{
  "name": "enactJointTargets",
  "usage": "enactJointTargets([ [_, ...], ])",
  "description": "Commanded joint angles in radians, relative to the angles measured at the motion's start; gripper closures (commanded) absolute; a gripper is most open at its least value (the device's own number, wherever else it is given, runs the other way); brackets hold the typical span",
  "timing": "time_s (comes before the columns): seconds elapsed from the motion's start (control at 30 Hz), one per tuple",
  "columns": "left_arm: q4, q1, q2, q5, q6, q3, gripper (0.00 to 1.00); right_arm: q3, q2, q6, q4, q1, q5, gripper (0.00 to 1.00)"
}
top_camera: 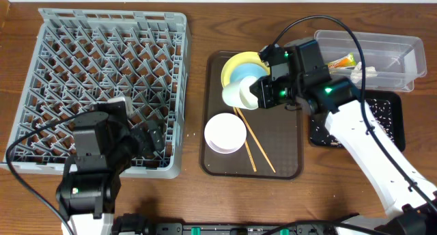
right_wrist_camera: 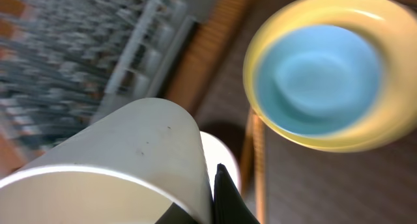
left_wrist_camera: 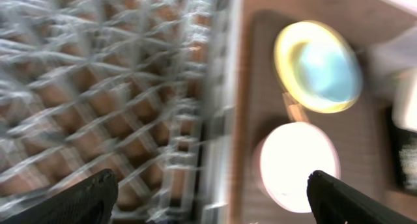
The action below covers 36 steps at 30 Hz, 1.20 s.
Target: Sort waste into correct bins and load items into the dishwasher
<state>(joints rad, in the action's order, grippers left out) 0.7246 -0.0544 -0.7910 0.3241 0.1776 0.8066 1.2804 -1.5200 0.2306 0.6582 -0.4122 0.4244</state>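
My right gripper [top_camera: 258, 91] is shut on the rim of the small white cup [top_camera: 239, 93] and holds it tilted above the brown serving tray, beside the light blue bowl [top_camera: 249, 72] nested in the yellow plate [top_camera: 234, 63]. In the right wrist view the cup [right_wrist_camera: 124, 152] is pinched by my finger [right_wrist_camera: 210, 198], with the blue bowl [right_wrist_camera: 319, 77] beyond. The pale pink bowl [top_camera: 225, 132] and the chopsticks [top_camera: 254, 139] lie on the tray. My left gripper [top_camera: 147, 139] is open and empty over the grey dish rack's [top_camera: 102, 57] front right corner. Its fingers [left_wrist_camera: 212, 204] frame the rack edge.
The dark brown serving tray [top_camera: 287, 156] lies right of the rack. The clear tub [top_camera: 382, 47] at the back right holds a green-and-orange wrapper [top_camera: 341, 61] and white paper [top_camera: 365, 71]. The black tray [top_camera: 386, 119] with whitish scraps sits in front of it, under my right arm.
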Motion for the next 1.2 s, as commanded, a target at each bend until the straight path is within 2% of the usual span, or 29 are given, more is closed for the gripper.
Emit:
enactJointTargets([
  [0.0,-0.064,0.000,-0.066,0.267,0.114,0.016,0.06,0.006,-0.011,-0.006,-0.052,0.029,0.350,0.99],
  [0.07,-0.115,0.000,-0.114,0.401,0.113,0.016,0.06,0.006,-0.011,-0.010,-0.087,0.030,0.437,0.99],
  [0.33,-0.420,0.000,-0.294,0.961,0.114,0.016,0.06,0.006,-0.011,-0.007,-0.114,0.029,0.525,0.99],
  [0.43,-0.547,0.000,-0.354,1.102,0.176,0.016,0.06,0.006,-0.011,-0.006,-0.161,0.030,0.582,0.99],
  [0.57,-0.606,0.017,-0.390,1.156,0.188,0.016,0.06,0.006,-0.011,0.013,-0.197,0.029,0.618,0.98],
  [0.7,-0.673,0.090,-0.397,1.161,0.198,0.016,0.06,0.006,-0.011,0.020,-0.225,0.029,0.658,0.98],
  [1.0,-0.931,0.185,-0.397,1.160,0.361,0.016,0.08,0.006,-0.011,0.024,-0.225,0.029,0.658,0.98],
  [1.17,-1.017,0.200,-0.397,1.156,0.416,0.016,0.12,0.006,-0.011,0.024,-0.225,0.029,0.658,0.98],
])
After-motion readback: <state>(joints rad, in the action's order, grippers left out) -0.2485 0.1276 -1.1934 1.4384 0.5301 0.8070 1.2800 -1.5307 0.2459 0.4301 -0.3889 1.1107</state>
